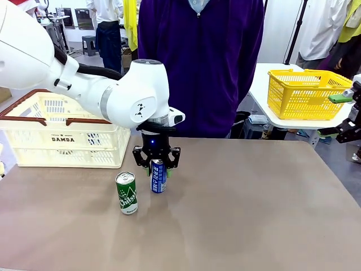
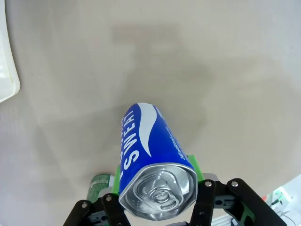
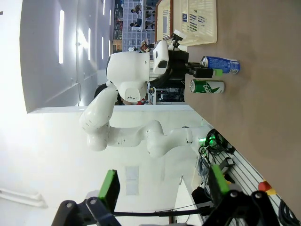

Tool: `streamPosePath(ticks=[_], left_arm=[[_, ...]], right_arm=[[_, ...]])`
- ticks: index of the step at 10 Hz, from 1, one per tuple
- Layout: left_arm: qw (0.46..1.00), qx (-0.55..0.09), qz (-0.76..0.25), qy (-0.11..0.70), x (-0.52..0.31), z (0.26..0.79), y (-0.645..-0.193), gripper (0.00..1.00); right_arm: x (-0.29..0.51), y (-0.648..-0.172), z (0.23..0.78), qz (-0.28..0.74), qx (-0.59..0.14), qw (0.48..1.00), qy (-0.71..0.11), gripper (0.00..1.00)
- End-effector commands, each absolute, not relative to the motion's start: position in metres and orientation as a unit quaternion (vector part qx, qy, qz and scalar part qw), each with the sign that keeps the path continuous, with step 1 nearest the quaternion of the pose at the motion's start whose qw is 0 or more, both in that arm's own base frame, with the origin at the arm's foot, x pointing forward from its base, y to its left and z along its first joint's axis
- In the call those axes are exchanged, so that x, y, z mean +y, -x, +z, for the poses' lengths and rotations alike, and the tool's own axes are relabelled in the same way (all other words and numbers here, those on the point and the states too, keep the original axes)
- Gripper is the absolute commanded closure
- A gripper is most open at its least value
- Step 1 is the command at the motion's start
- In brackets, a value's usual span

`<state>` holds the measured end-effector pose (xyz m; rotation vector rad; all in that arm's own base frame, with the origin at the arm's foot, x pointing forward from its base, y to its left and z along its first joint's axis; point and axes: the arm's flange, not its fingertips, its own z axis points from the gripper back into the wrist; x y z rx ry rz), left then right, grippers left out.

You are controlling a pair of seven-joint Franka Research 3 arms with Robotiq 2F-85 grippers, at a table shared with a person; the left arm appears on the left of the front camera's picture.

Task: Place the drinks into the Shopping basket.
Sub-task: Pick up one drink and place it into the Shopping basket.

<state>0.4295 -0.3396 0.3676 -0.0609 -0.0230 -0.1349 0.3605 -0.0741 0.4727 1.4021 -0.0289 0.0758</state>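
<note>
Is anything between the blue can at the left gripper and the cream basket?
Nothing visible does. The left gripper is closing around the blue Pocari Sweat can, and no object stands between it and the DAMDA shopping basket. The green can stands beside it, nearer the robot, off that line.

The front view looks from the robot's side, slightly downward, across the table (image 1: 254, 226) at the person (image 1: 200, 62) opposite. The left wrist view looks steeply down, very close over the blue can (image 2: 146, 141). The right wrist view, rolled sideways and well off, shares that can and the green can (image 3: 207, 86) with the front view.
</note>
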Motion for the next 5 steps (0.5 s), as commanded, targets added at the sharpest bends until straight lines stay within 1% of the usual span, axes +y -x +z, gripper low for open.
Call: streamPosePath(ticks=[1,5], left_arm=[[0.998,-0.022,-0.057,0.012,-0.3443,0.3689,-0.4315,1.00],[0.998,-0.028,-0.061,0.008,-0.3462,0.3742,-0.4299,1.00]], right_arm=[[-0.0764,-0.3603,0.4771,0.035,-0.004,0.768,-0.640,0.00],[-0.0764,-0.3603,0.4771,0.035,-0.004,0.768,-0.640,0.00]])
